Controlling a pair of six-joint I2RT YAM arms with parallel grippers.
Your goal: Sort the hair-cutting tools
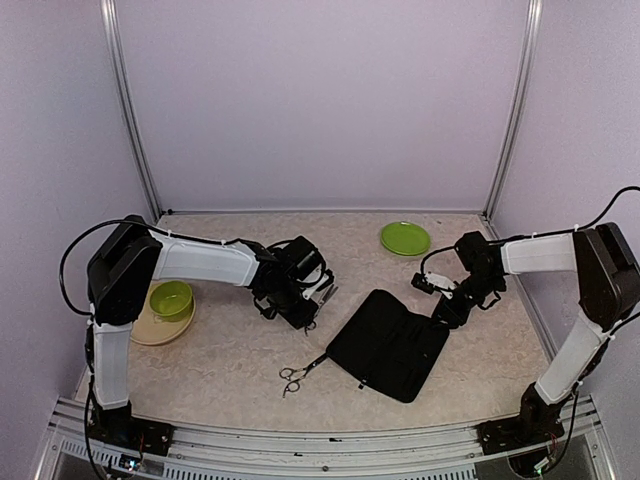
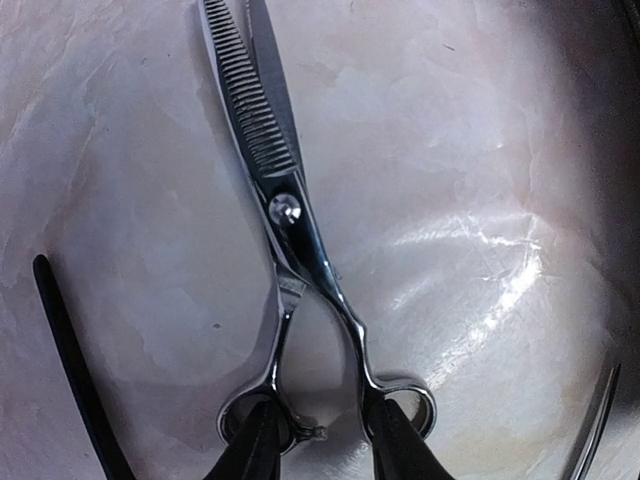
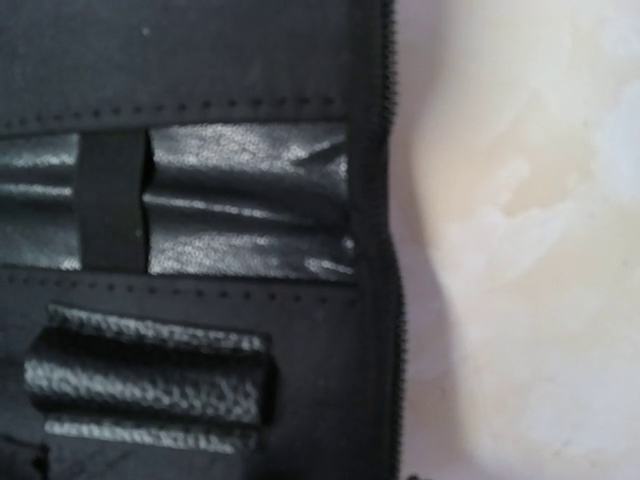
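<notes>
Light: soft, even from above in your top view.
Glare: white streak on table (image 2: 490, 270) right of scissors (image 2: 285, 215).
Blur: your case (image 3: 200, 230) close-up is soft.

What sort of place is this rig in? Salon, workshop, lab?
Most likely a lab robot cell, not a salon: plain walls on aluminium posts box in the table, two arms are mounted at its near edge, and scissors, a case and a plate lie out as props.

scissors (image 2: 290, 230) tips cropped, case (image 3: 200, 250) partly cropped
</notes>
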